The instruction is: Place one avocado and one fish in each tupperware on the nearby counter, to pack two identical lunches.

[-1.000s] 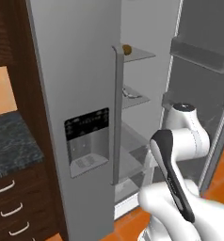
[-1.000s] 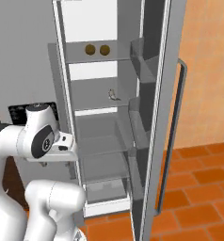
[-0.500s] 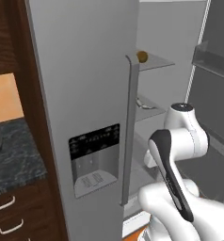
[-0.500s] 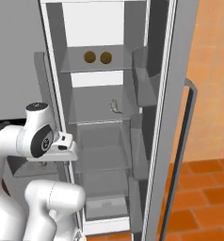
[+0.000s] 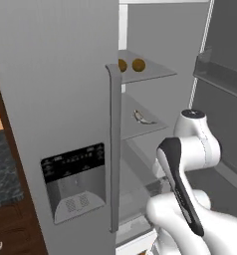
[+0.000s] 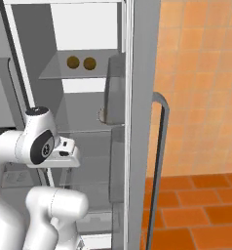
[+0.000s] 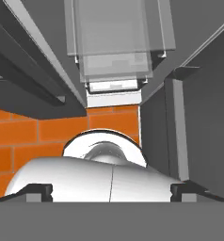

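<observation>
Left base view: two avocados [image 5: 130, 65] are seen side by side about midway back on the top fridge shelf [image 5: 155, 74], a fish [image 5: 143, 117] on the shelf below. No legible writing is made out on the dispenser panel [image 5: 73, 182]. Gripper [image 7: 111, 189] fingers are spread wide, nothing held.

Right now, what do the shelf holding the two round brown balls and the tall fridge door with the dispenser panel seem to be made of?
The thin see-through fridge shelf looks like clear glass or plastic: the grey back wall shows through it under the two small round olive-brown avocados. The tall flat grey fridge door looks like matte brushed metal, evenly grey with no shine; painted plastic is possible too.
</observation>
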Tool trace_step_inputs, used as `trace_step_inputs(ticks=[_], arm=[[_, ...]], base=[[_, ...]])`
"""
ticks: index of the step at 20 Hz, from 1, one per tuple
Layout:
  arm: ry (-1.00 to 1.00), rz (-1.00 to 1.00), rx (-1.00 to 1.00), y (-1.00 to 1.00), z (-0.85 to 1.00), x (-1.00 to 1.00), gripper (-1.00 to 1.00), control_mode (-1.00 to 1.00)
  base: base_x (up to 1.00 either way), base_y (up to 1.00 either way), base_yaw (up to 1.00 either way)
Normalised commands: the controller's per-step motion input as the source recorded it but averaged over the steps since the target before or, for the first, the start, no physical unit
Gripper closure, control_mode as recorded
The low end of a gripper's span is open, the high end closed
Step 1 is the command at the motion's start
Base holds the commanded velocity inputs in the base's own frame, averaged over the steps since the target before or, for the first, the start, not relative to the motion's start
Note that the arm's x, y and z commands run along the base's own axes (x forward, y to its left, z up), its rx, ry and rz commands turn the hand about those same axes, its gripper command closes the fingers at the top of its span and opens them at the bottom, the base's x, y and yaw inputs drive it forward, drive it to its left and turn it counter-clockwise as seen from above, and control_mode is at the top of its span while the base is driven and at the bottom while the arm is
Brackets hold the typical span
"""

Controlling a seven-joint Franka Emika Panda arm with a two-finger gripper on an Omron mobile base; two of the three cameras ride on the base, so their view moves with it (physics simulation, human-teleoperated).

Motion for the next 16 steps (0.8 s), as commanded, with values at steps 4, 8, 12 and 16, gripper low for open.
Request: trace_step_inputs(ticks=[4,8,12,16], arm=[[0.0,0.0,0.0,0.0,0.0,0.0,-1.0,1.0],[0.0,0.0,0.0,0.0,0.0,0.0,-1.0,1.0],[0.0,0.0,0.0,0.0,0.0,0.0,-1.0,1.0],[0.0,0.0,0.0,0.0,0.0,0.0,-1.0,1.0]], base=[[0.57,-0.1,0.0],[0.0,0.01,0.0],[0.0,0.0,0.0],[0.0,0.09,0.03]])
